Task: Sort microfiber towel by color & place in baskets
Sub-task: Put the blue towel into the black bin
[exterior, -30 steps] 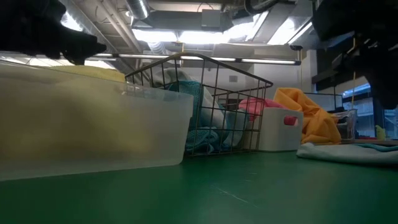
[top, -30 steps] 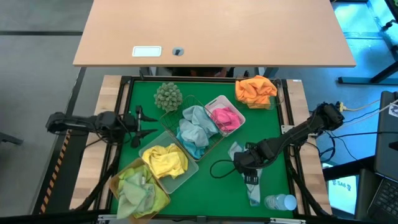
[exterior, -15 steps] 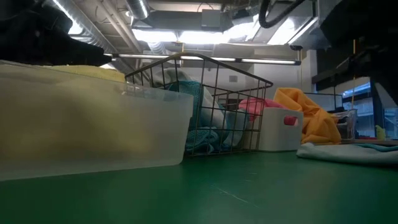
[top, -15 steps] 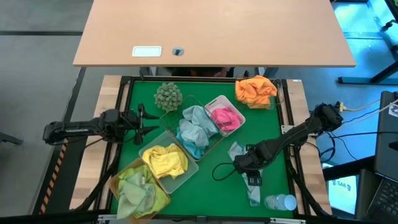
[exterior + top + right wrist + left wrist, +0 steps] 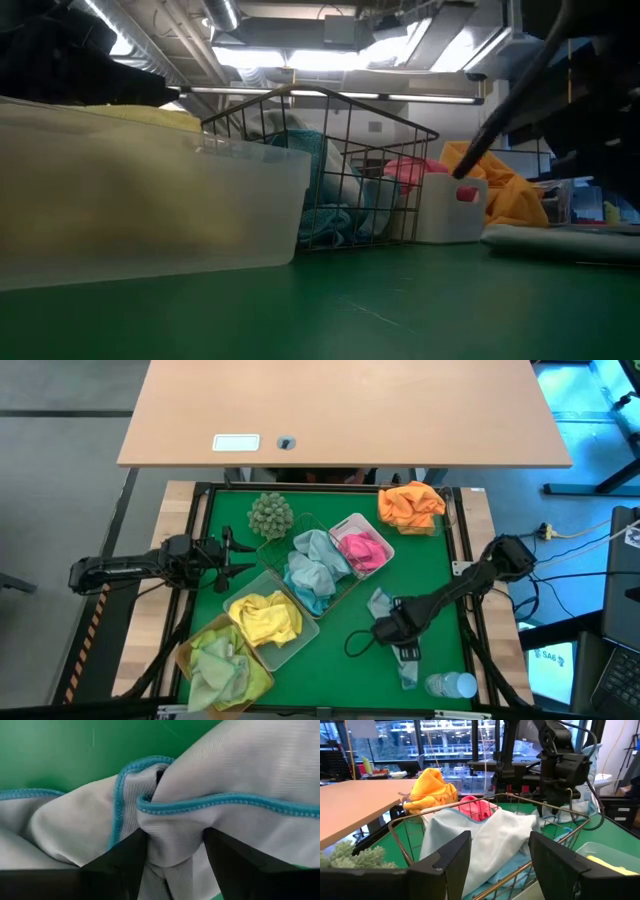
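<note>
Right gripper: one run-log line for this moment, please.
right gripper | part open around light blue towel on mat | left gripper | open, waiting beside wire basket

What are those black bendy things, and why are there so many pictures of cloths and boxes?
The black bendy things are two robot arms. Each ends in a gripper, a hand with two fingers. One picture looks straight down at the green table, one looks across it from table height, and two come from small cameras on the arms' wrists. On the table are baskets of soft towels: the green wire basket holds light blue ones, the white basket pink ones. An orange towel lies in another wire basket in a corner. The right gripper is down on a loose light blue towel, its fingers on either side of a fold. The left gripper waits open beside the baskets.
</note>
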Controlling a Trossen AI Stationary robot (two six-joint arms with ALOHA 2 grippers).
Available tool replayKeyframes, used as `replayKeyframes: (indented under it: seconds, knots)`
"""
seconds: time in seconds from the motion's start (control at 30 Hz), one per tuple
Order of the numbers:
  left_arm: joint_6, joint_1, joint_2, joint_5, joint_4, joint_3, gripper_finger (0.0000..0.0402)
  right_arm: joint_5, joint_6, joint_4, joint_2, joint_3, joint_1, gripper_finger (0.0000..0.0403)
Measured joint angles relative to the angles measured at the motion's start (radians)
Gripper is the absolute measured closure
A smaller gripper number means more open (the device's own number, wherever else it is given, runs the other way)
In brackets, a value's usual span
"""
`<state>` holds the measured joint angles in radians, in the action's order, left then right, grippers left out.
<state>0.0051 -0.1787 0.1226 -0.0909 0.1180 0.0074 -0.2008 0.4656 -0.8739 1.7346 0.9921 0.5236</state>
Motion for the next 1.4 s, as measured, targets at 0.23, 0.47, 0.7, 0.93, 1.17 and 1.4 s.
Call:
replayKeyframes:
  seconds: [0.23, 0.47, 0.7, 0.93, 1.17, 1.4]
  knots:
    - [-0.002, 0.0, 0.0, 0.0, -0.001, 0.0, 0.0207, -0.002, -0.003, 0.013, 0.005, -0.017, -0.001, 0.0245]
    - [0.004, 0.0, 0.0, 0.0, -0.001, 0.0, 0.0207, -0.034, -0.007, 0.0, 0.009, 0.015, -0.004, 0.0382]
    - [0.005, 0.0, 0.0, 0.0, -0.001, 0.0, 0.0207, -0.106, -0.112, -0.051, 0.012, 0.232, -0.037, 0.0352]
    - [0.006, 0.0, 0.0, 0.002, -0.002, 0.0, 0.0207, -0.037, -0.266, -0.25, 0.012, 0.539, -0.095, 0.0389]
    - [0.006, 0.0, 0.0, 0.002, -0.004, 0.0, 0.0207, 0.117, -0.434, -0.335, 0.011, 0.83, -0.181, 0.0375]
    - [0.006, 0.0, 0.0, 0.003, -0.004, 0.0, 0.0207, 0.309, -0.693, -0.217, 0.009, 1.018, -0.316, 0.0375]
